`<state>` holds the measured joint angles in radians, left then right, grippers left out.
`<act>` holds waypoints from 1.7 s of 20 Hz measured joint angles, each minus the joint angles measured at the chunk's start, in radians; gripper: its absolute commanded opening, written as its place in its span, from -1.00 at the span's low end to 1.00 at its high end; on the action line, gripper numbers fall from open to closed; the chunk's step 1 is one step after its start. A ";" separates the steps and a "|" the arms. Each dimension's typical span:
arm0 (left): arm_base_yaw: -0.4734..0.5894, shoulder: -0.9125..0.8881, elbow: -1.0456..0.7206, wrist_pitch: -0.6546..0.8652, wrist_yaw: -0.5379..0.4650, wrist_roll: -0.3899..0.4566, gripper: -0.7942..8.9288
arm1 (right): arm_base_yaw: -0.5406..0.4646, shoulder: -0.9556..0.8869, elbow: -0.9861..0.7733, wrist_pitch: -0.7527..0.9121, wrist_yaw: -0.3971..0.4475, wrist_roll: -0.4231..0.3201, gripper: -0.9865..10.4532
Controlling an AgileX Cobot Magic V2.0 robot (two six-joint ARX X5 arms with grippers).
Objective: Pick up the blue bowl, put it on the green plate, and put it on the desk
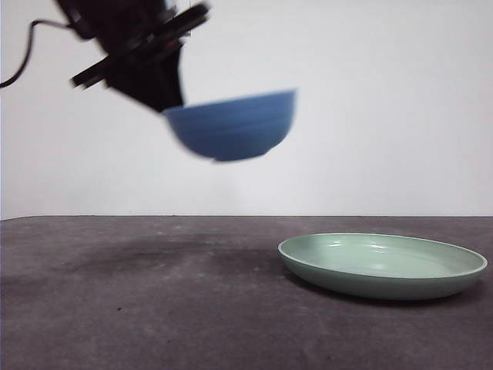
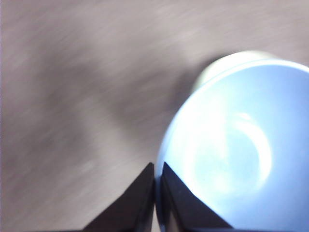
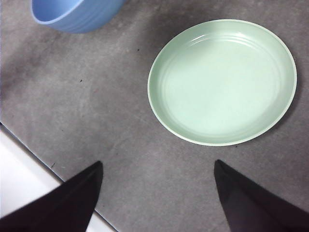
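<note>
The blue bowl [image 1: 235, 125] hangs in the air, tilted and blurred, well above the desk [image 1: 154, 293]. My left gripper [image 1: 166, 96] is shut on its left rim; in the left wrist view the two jaws pinch the rim of the bowl [image 2: 241, 150] at the gripper [image 2: 155, 176]. The green plate [image 1: 383, 264] lies flat on the desk at the right, lower than the bowl and to its right, with nothing in it. My right gripper [image 3: 157, 169] hovers open above the desk near the plate [image 3: 222, 82], and the bowl [image 3: 72, 14] shows at that view's edge.
A pale wall stands behind the desk's far edge. A white strip [image 3: 29, 193] runs along the desk's edge in the right wrist view. A black cable [image 1: 19, 65] loops at the upper left in the front view.
</note>
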<state>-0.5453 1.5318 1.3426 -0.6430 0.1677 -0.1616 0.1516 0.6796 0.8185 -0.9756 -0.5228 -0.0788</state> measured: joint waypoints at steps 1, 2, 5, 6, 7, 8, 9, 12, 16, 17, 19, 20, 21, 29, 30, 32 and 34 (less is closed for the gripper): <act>-0.021 0.008 0.023 -0.001 0.002 -0.005 -0.81 | 0.000 0.000 0.000 0.000 0.000 0.003 -0.18; -0.045 0.031 0.062 0.002 0.006 -0.011 -0.81 | 0.000 0.000 0.000 0.000 0.000 0.005 -0.18; -0.082 0.124 0.132 0.006 0.005 -0.021 -0.81 | 0.000 0.000 0.000 0.000 0.000 0.009 -0.18; -0.097 0.169 0.158 0.003 0.004 -0.024 -0.81 | 0.000 -0.004 0.000 0.000 0.000 0.012 -0.18; -0.113 0.218 0.185 0.002 0.004 -0.026 -0.81 | 0.000 -0.009 0.000 0.000 0.000 0.016 -0.18; -0.127 0.256 0.208 0.002 -0.003 -0.029 -0.81 | 0.000 -0.015 0.000 0.000 0.000 0.019 -0.18; -0.142 0.294 0.232 0.002 -0.014 -0.032 -0.81 | 0.000 -0.023 0.000 0.000 0.000 0.024 -0.18; -0.169 0.406 0.316 0.001 -0.016 -0.032 -0.81 | 0.000 -0.046 0.000 -0.003 0.000 0.031 -0.18; -0.194 0.518 0.373 0.003 -0.025 -0.034 -0.81 | 0.000 -0.060 0.000 -0.005 0.000 0.035 -0.18; -0.200 0.538 0.380 0.003 -0.040 -0.035 -0.81 | 0.000 -0.060 0.000 -0.008 0.000 0.035 -0.18; -0.209 0.562 0.382 0.011 -0.060 -0.035 -0.81 | 0.000 -0.060 0.000 -0.010 0.000 0.035 -0.18; -0.211 0.567 0.383 0.019 -0.063 -0.035 -0.81 | 0.000 -0.060 0.000 -0.010 0.000 0.035 -0.18; -0.212 0.568 0.383 0.025 -0.064 -0.035 -0.81 | 0.000 -0.060 0.000 -0.010 0.000 0.035 -0.18; -0.214 0.603 0.388 0.026 -0.066 -0.035 -0.81 | 0.000 -0.060 0.000 -0.010 0.000 0.035 -0.18; -0.215 0.603 0.389 0.027 -0.065 -0.035 -0.81 | 0.000 -0.060 0.000 -0.010 0.000 0.035 -0.18; -0.220 0.603 0.390 0.031 -0.066 -0.035 -0.76 | 0.000 -0.060 0.000 -0.010 0.000 0.035 -0.18; -0.223 0.603 0.390 0.029 -0.066 -0.035 -0.60 | 0.000 -0.060 0.000 -0.010 0.000 0.035 -0.18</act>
<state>-0.7681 2.1353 1.7325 -0.6144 0.1020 -0.1970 0.1516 0.6193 0.8188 -0.9859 -0.5228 -0.0433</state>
